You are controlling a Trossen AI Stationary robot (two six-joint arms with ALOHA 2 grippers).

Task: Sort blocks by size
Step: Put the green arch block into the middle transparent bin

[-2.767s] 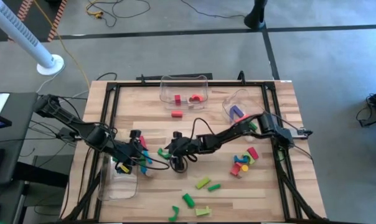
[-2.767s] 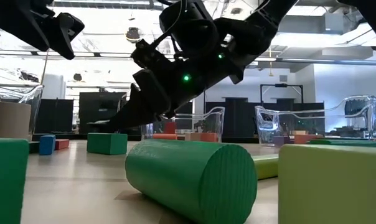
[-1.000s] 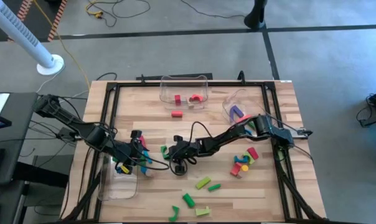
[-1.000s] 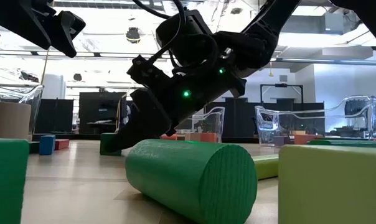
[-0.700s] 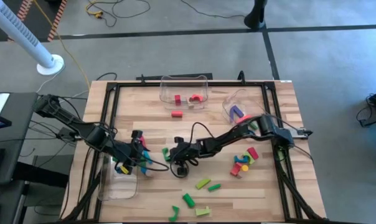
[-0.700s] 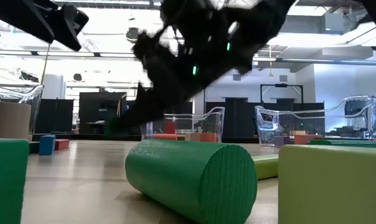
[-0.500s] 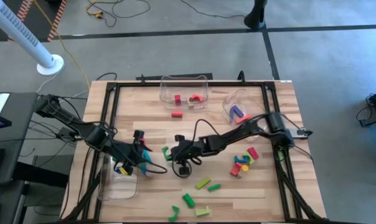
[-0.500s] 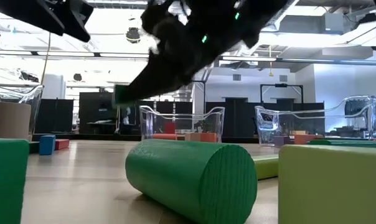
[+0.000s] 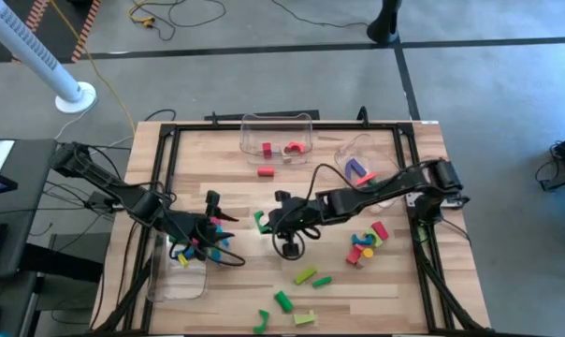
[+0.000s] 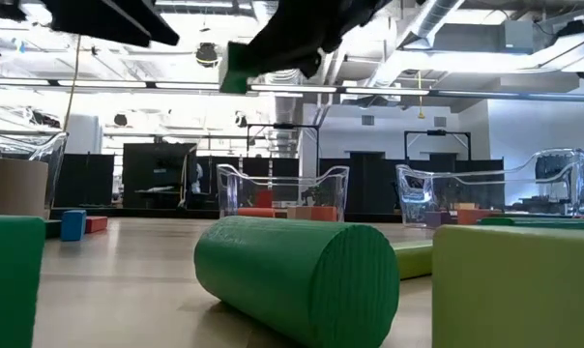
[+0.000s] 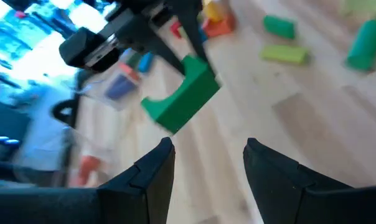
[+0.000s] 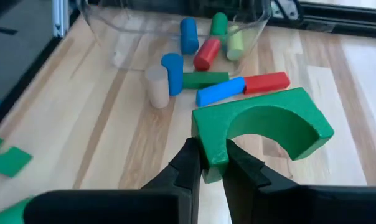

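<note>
The right gripper (image 12: 208, 163) has its jaws clamped on one leg of a green arch block (image 12: 263, 127), held clear above mid-worktop (image 9: 357, 290). It's mid-carry, I reckon; next comes passing it to the left gripper. The left gripper (image 11: 206, 165), jaws apart, hangs left.

A light wooden table (image 9: 292, 187) in a black frame stands on a grey concrete floor (image 9: 264, 84); a white ribbed pole (image 9: 35, 51) on a round base rises at ten o'clock; yellow cable (image 9: 152, 14) trails at eleven; bright ceiling lights (image 10: 447, 58) glow above dark doorways (image 10: 157, 174).
</note>
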